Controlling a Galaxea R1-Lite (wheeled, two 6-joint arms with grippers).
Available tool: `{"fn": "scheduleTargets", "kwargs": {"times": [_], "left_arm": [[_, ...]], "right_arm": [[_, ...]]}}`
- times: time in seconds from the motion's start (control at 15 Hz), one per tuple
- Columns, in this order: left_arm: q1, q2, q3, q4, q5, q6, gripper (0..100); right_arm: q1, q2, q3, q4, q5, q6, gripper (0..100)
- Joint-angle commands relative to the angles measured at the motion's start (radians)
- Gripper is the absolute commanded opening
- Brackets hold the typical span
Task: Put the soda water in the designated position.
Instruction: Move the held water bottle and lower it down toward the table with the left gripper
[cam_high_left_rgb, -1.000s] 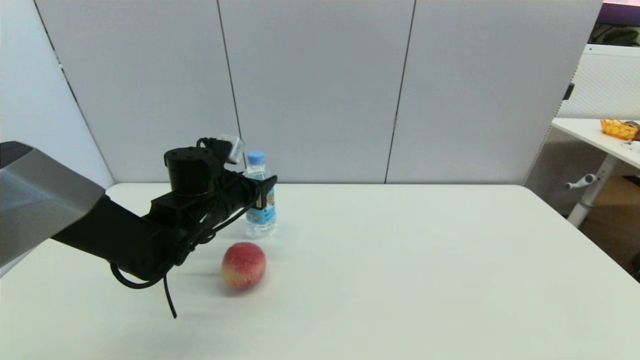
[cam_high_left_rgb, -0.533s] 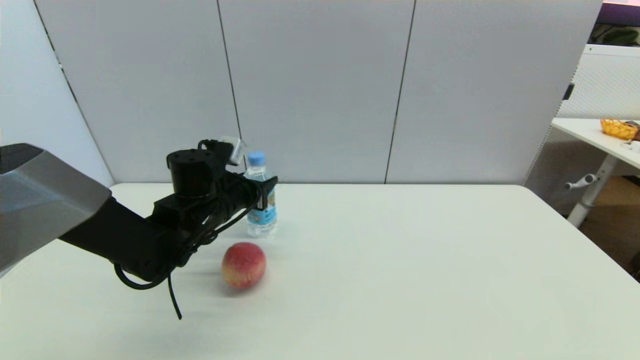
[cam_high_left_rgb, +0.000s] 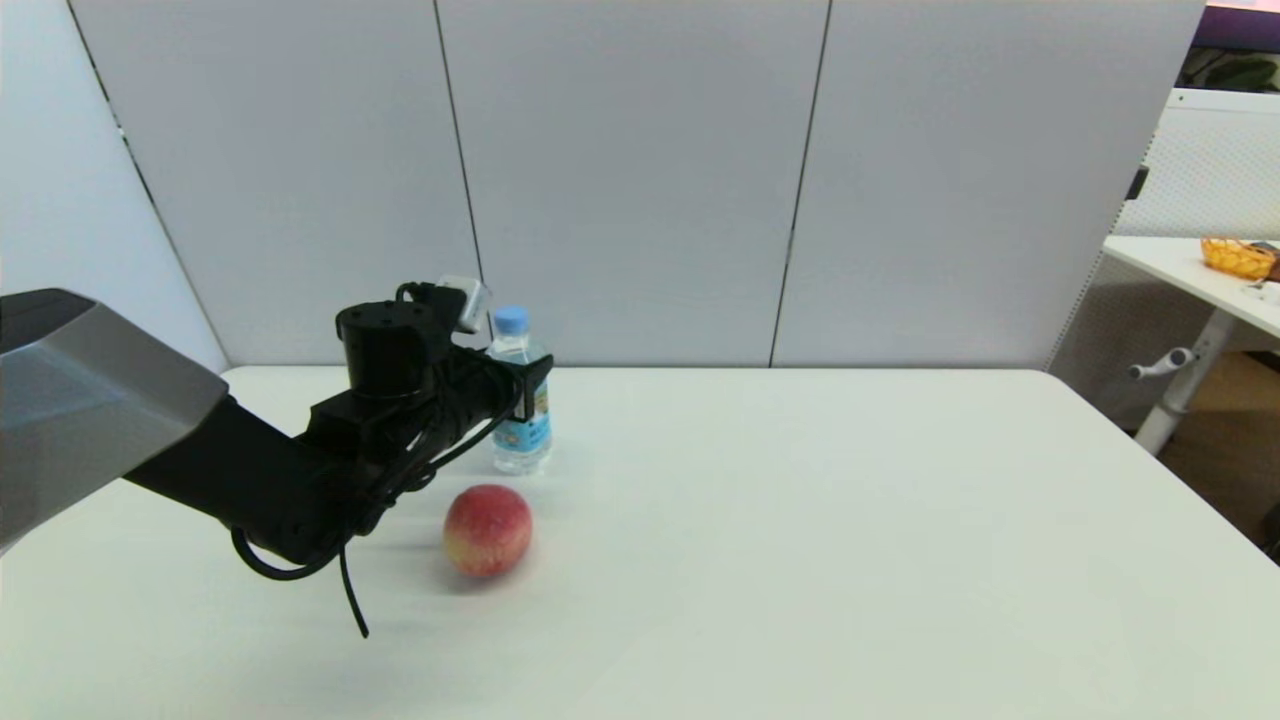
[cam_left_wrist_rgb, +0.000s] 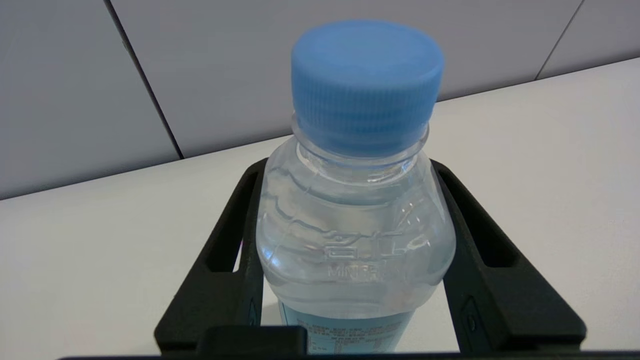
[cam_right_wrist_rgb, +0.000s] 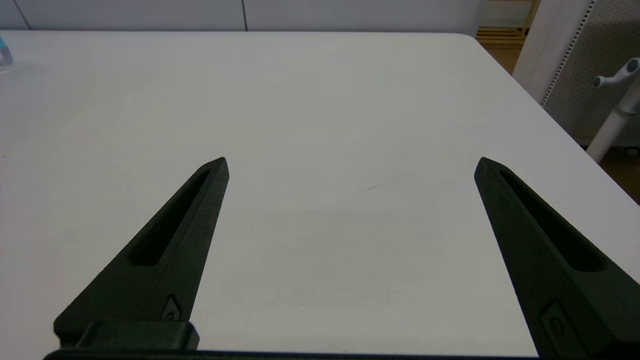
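Note:
The soda water (cam_high_left_rgb: 521, 400), a small clear bottle with a light blue cap and blue label, stands upright near the table's back left. My left gripper (cam_high_left_rgb: 530, 385) is shut on it from the left. In the left wrist view its black fingers (cam_left_wrist_rgb: 235, 235) press both sides of the soda water (cam_left_wrist_rgb: 355, 230) just below the shoulder. The bottle's base is at the table surface or just above it; I cannot tell which. My right gripper (cam_right_wrist_rgb: 352, 162) is open over bare table on the right, with nothing between its fingers.
A red-yellow peach (cam_high_left_rgb: 487, 530) lies on the white table (cam_high_left_rgb: 800, 520) just in front of the bottle. Grey partition panels (cam_high_left_rgb: 620, 180) stand behind the table's far edge. A second table with an orange basket (cam_high_left_rgb: 1238, 256) is at the far right.
The left arm has crept slightly forward and down, and the bottle in its grip has sunk a little. The peach has stayed where it was.

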Motion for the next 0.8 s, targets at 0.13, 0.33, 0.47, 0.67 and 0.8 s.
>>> {"fn": "scheduleTargets", "kwargs": {"times": [0.13, 0.33, 0.47, 0.67, 0.8], "left_arm": [[0.000, 0.001, -0.001, -0.007, 0.000, 0.001, 0], [0.000, 0.002, 0.000, -0.015, 0.002, 0.001, 0], [0.000, 0.004, 0.000, -0.020, 0.002, 0.000, 0], [0.000, 0.004, 0.002, -0.020, 0.002, 0.001, 100], [0.000, 0.002, 0.002, -0.020, 0.002, 0.001, 100]], "right_arm": [[-0.001, 0.000, 0.000, 0.000, 0.002, 0.000, 100], [-0.001, 0.000, 0.000, 0.000, 0.000, 0.000, 100], [0.001, 0.000, 0.000, 0.000, 0.002, 0.000, 100], [-0.001, 0.000, 0.000, 0.000, 0.000, 0.000, 100], [-0.001, 0.000, 0.000, 0.000, 0.000, 0.000, 100]]}}
